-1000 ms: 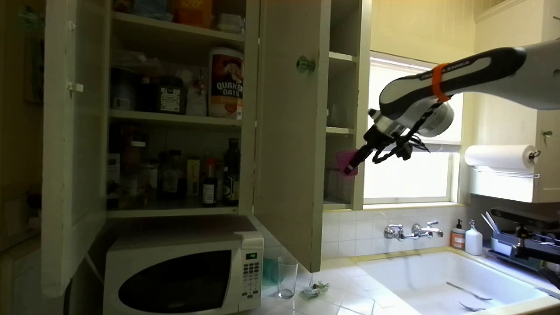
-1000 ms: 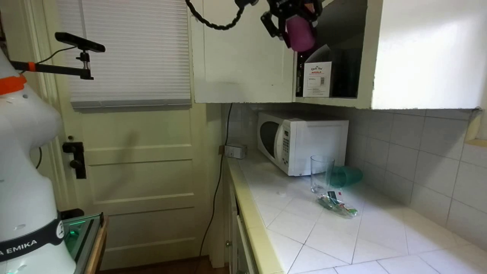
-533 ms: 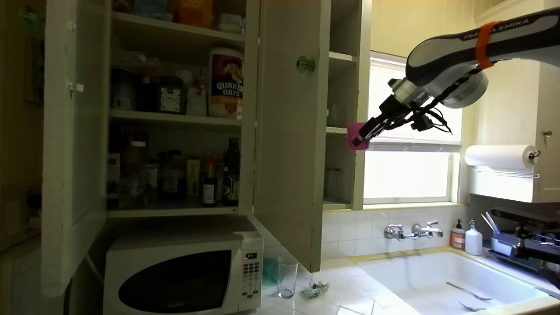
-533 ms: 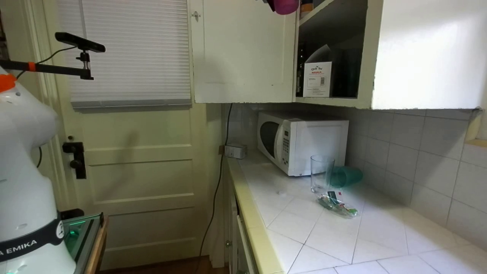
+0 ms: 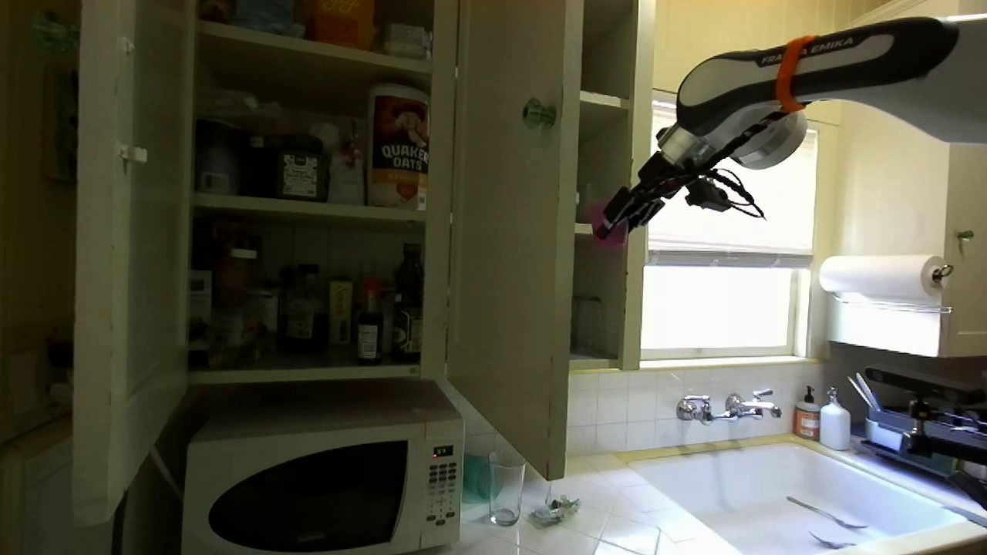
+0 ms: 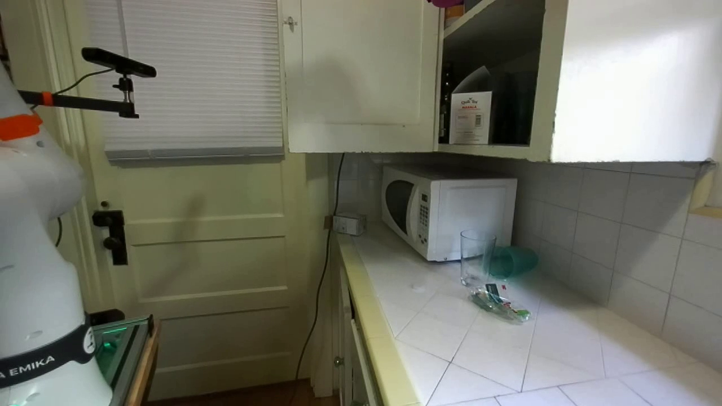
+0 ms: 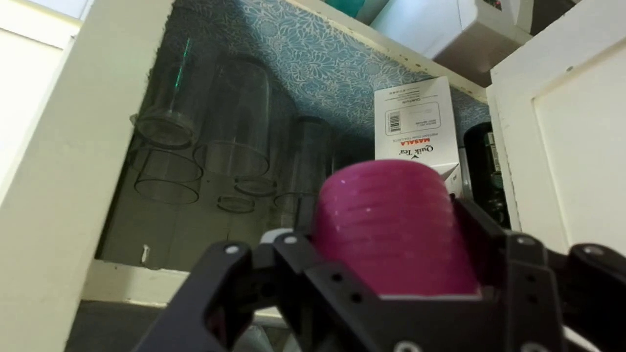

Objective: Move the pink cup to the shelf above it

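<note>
Held in my gripper (image 7: 390,215) is the pink cup (image 7: 391,234), with one finger on each side of it. Its rim faces back toward the palm in the wrist view. In an exterior view the gripper (image 5: 619,227) and cup (image 5: 615,239) are in front of the narrow cabinet bay, level with the edge of the thin white shelf (image 5: 583,229) and partly covering it. That shelf's front edge (image 7: 132,283) crosses low in the wrist view, which appears upside down. Only a sliver of the cup (image 6: 444,2) shows at the top of an exterior view.
Clear glasses (image 7: 232,117) and a white tea box (image 7: 413,117) stand in the compartment below the shelf. An open cabinet door (image 5: 513,231) and a frame post (image 5: 638,308) flank the bay. An orange item (image 6: 454,14) is on the shelf.
The cup and gripper have risen from the lower compartment's height to the shelf edge. They first backed off from the cabinet, then moved in toward it again. The grip is kept.
</note>
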Controlling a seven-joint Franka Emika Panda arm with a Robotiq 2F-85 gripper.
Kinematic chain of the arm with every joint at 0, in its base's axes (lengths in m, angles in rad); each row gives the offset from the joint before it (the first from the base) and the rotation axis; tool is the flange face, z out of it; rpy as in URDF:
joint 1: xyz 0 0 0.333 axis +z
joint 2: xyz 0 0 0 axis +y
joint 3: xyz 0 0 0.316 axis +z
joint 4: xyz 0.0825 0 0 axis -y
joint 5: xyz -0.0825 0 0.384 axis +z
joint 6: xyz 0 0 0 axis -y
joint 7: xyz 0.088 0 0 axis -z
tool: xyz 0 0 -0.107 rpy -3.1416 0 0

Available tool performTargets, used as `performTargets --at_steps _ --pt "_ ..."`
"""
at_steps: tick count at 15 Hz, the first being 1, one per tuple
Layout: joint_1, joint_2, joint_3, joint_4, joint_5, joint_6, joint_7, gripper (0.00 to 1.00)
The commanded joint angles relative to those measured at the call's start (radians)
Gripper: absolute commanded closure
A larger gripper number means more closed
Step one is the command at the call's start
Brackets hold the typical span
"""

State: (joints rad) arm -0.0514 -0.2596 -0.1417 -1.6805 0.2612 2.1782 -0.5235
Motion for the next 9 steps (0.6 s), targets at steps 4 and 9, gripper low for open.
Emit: performTargets --at_steps 4,9 --pt "0.021 0.029 -0.012 0.055 -0.001 0.040 0.037 0.55" --pt "0.018 0.174 0.005 0.280 -0.043 0.001 0.104 0.55"
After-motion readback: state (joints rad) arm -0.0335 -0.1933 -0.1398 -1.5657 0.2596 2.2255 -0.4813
